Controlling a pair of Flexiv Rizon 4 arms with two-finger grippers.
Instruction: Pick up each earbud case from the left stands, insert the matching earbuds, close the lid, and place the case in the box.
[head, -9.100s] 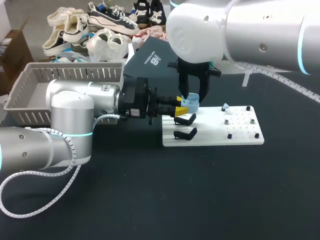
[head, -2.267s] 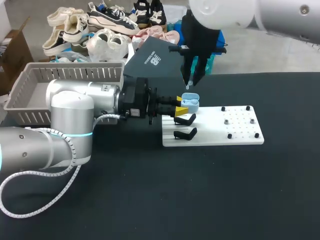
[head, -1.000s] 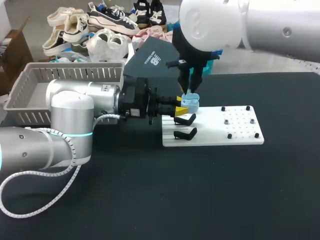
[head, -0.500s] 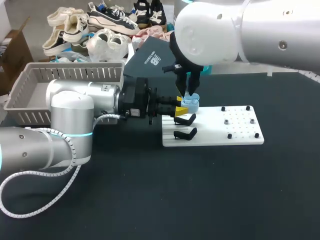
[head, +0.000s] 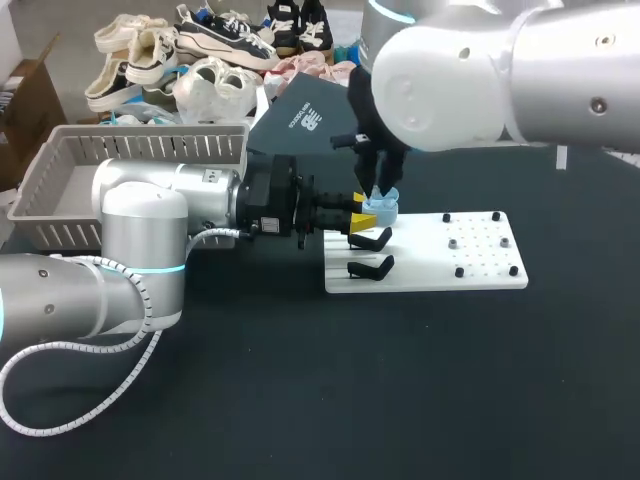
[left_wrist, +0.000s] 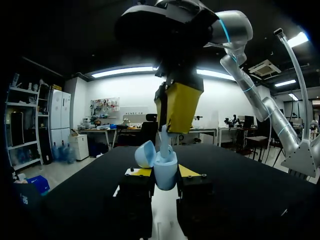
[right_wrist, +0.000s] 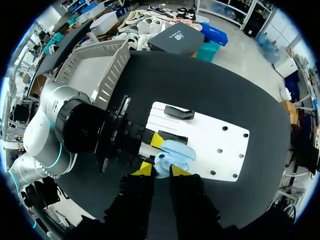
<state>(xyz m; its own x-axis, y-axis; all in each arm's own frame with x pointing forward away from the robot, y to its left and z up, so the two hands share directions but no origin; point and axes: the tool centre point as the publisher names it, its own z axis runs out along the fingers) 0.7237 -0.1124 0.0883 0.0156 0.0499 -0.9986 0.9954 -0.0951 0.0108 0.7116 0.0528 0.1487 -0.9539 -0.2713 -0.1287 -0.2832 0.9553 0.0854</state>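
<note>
My left gripper is shut on the light blue earbud case, held level just over the white board's back-left corner. In the left wrist view the case sits between the fingers with its lid swung open. My right gripper hangs straight above the case, shut on a light blue earbud whose lower end is at the case's mouth. The right wrist view shows that earbud between the yellow tips, with the open case right under it.
Two black stands sit bare on the board's left part, and small black pegs dot its right part. A grey slatted basket stands at the table's back left, behind my left arm.
My right gripper has come down and slightly left with the earbud, from above the case to its mouth. The left arm and the case have stayed put.
</note>
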